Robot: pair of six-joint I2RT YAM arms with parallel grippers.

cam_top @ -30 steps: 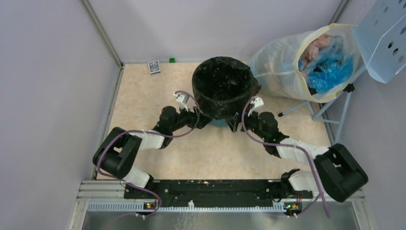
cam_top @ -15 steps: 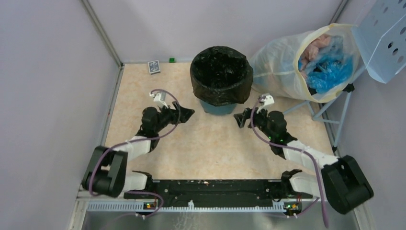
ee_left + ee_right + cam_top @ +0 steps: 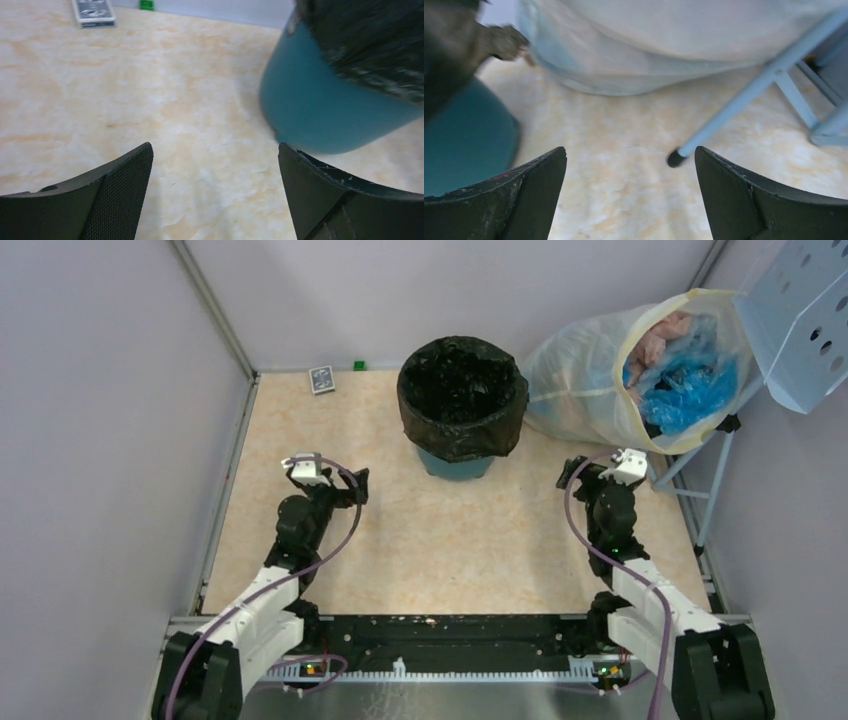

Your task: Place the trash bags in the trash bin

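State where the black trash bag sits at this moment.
In the top view, the black bag lines the teal bin at the far centre, left of the whitish sack.

Upper centre of the frame: the trash bags [image 3: 462, 390] line the trash bin [image 3: 455, 466], black plastic folded over its rim — left gripper [image 3: 325, 475] and right gripper [image 3: 600, 469] flank it lower down, well apart, spread wide.

Black trash bag [image 3: 462, 400] drapes over the teal trash bin [image 3: 455, 466], hiding all but its base. Left of the bin, a small card [image 3: 321, 379] has unreadable print.
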